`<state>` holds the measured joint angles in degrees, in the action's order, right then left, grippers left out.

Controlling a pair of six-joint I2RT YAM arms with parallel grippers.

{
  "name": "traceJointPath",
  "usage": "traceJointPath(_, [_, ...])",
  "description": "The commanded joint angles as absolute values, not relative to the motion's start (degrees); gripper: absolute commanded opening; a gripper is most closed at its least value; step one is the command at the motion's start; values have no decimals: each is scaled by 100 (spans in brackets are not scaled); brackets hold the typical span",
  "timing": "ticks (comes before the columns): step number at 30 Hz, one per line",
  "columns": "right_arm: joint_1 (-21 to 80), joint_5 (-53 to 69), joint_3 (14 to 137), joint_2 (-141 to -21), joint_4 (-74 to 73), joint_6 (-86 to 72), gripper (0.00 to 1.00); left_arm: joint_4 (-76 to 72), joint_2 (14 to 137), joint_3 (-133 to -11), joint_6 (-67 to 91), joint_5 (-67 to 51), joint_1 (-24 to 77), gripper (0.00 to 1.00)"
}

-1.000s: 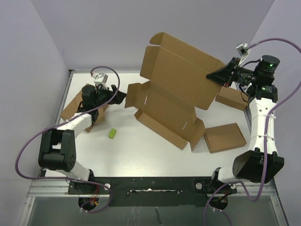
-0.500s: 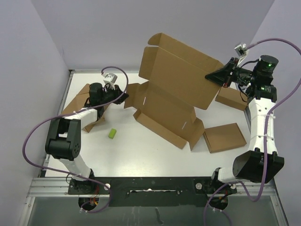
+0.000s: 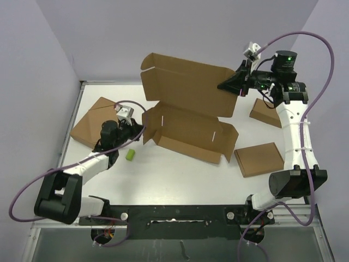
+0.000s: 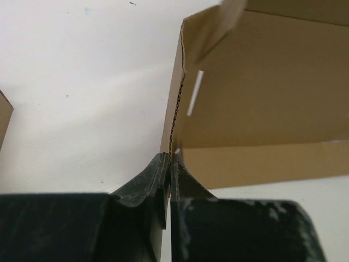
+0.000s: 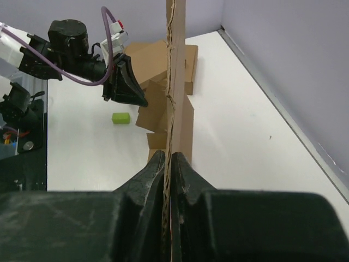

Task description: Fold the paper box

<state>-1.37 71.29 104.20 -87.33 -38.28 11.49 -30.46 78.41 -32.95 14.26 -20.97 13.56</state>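
The paper box [image 3: 188, 128] lies open in the middle of the table, its lid panel [image 3: 185, 82] standing up at the back. My right gripper [image 3: 226, 87] is shut on the lid's right edge; in the right wrist view that cardboard edge [image 5: 174, 65] runs up from between the closed fingers of the right gripper [image 5: 168, 155]. My left gripper [image 3: 140, 132] is shut on the box's left side flap. The left wrist view shows the flap's corrugated edge [image 4: 173, 109] pinched in the left gripper [image 4: 169, 158], with a slot [image 4: 194, 101] just beyond.
A small green block [image 3: 130, 155] lies just below the left gripper. Flat brown boxes rest at the far left [image 3: 92, 123], the right front [image 3: 260, 159] and the right back [image 3: 267, 113]. Purple walls enclose the table's back and sides.
The left gripper swung down to the box's left flap and shut on it. The right gripper carried the lid leftward, and the box turned to lie squarer to the table.
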Motion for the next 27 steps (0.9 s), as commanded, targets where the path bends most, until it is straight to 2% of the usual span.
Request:
traceJointPath(1, [218, 7114, 10391, -8657, -4249, 1567, 0, -3732, 6938, -2712, 1418, -991, 1829, 0])
traceJointPath(5, [218, 7170, 9880, -8490, -4151, 1205, 0, -3996, 6430, -2036, 1459, -352, 2143, 0])
traceJointPath(11, [219, 6843, 9382, -8439, -4423, 1329, 0, -4047, 6125, -1604, 1527, -173, 2344, 0])
traceJointPath(21, [26, 6715, 9395, -8665, -4169, 918, 0, -4149, 6086, -1378, 1380, -541, 2487, 0])
traceJointPath(27, [-52, 6813, 9298, -8685, -4040, 767, 0, -4565, 6447, -1494, 1452, -1369, 2488, 0])
